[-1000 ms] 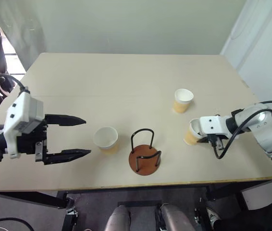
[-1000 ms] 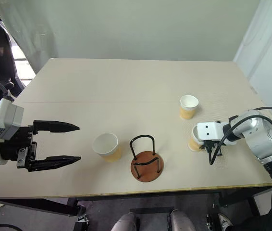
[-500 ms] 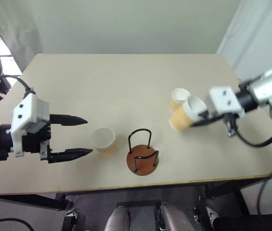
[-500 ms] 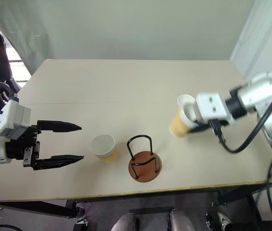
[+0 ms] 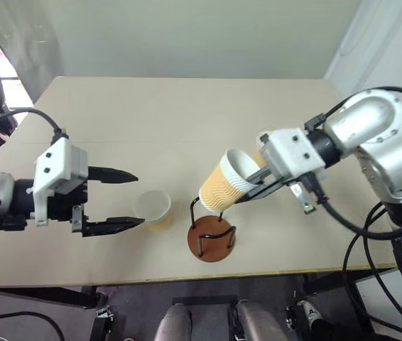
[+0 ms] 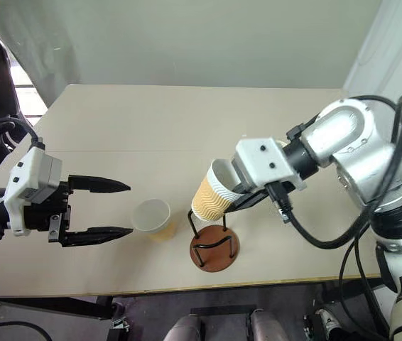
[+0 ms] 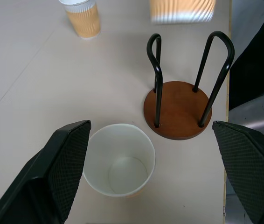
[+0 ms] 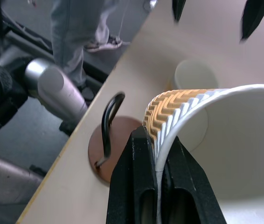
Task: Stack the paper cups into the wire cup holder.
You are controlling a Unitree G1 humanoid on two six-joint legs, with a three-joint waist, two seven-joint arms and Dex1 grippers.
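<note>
The right gripper (image 8: 156, 184) pinches the wall of a cup (image 5: 226, 182) at its rim, one finger inside and one outside, holding it tilted in the air above the holder (image 5: 211, 231). The left gripper (image 5: 136, 200) gapes wide and empty beside a second cup (image 5: 153, 207) (upright, just left of the holder). A third cup (image 7: 81, 17) stands farther back on the table (image 5: 172, 121).
</note>
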